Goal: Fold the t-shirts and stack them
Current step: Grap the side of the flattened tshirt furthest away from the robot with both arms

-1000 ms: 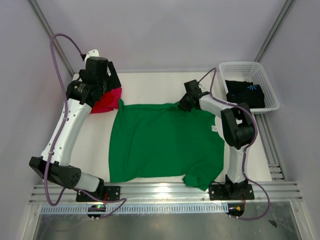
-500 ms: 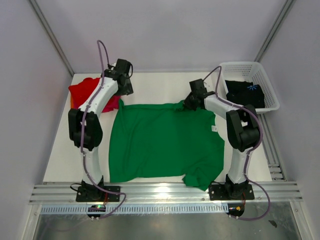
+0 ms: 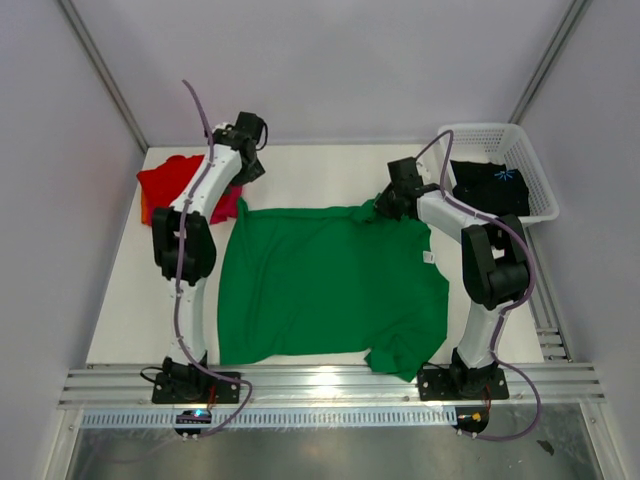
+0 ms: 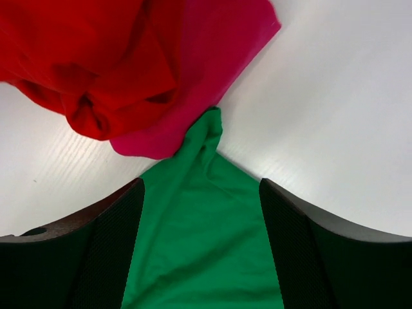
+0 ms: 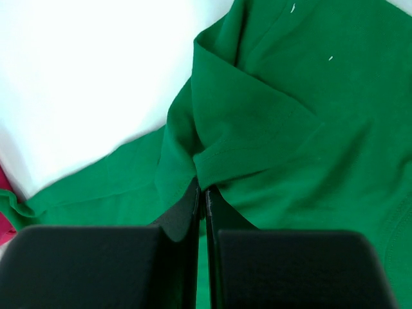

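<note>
A bright green t-shirt (image 3: 330, 280) lies spread flat across the middle of the white table. My left gripper (image 3: 244, 183) hovers over its far left corner with the jaws open. In the left wrist view that gripper (image 4: 201, 187) straddles the pointed green corner (image 4: 199, 257), its pads clear of the cloth on both sides. Right behind that corner lie a crumpled red t-shirt (image 4: 84, 58) and a magenta-pink one (image 4: 212, 58). My right gripper (image 3: 386, 207) is shut on a bunched fold of the green shirt (image 5: 257, 122) at its far edge near the collar. A black t-shirt (image 3: 490, 185) lies in the basket.
A white lattice basket (image 3: 485, 127) stands at the back right corner. The red (image 3: 165, 180) and pink (image 3: 230, 203) shirts lie at the back left. Bare table (image 3: 310, 170) shows behind the green shirt. Metal rails run along the near edge.
My left arm has swung off the red shirt and stretched out to the green shirt's far left corner. The right gripper has shifted slightly right and back, still holding its fold.
</note>
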Controlling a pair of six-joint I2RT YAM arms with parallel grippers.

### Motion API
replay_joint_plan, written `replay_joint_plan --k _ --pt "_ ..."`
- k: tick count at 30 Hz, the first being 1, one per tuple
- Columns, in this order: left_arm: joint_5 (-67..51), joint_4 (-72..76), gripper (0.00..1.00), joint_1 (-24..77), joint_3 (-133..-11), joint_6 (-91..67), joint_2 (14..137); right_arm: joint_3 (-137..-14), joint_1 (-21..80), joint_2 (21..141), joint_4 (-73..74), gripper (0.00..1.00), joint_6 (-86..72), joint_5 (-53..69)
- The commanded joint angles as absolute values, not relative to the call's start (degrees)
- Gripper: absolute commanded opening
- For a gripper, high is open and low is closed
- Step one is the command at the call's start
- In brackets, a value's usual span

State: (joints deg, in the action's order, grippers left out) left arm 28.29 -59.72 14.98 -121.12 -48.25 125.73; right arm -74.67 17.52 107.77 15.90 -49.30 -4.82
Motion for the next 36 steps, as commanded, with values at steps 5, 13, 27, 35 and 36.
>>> replay_joint_plan --k 5,13,27,35,36 --pt "26.72 -65.66 0.73 14.68 -121.38 -56.78 131.22 -74.71 17.40 105.47 14.59 0.03 -48.16 -5.98" --pt "21.27 -62.67 0.71 14.77 -120.67 -58.36 133.85 -74.71 17.40 105.91 14.50 0.03 -47.99 -5.80" --pt "20.92 -60.30 0.68 15.64 -120.50 -57.66 136.23 -75.06 17.40 107.84 14.15 0.03 -48.25 -4.66" --pt "23.29 -56.96 0.63 15.82 -118.74 -54.68 136.41 -75.67 17.40 107.93 14.94 0.03 -46.76 -4.83" --pt "23.73 -56.69 0.60 15.82 -118.65 -54.32 136.32 -75.67 17.40 107.84 15.03 0.03 -46.67 -4.75"
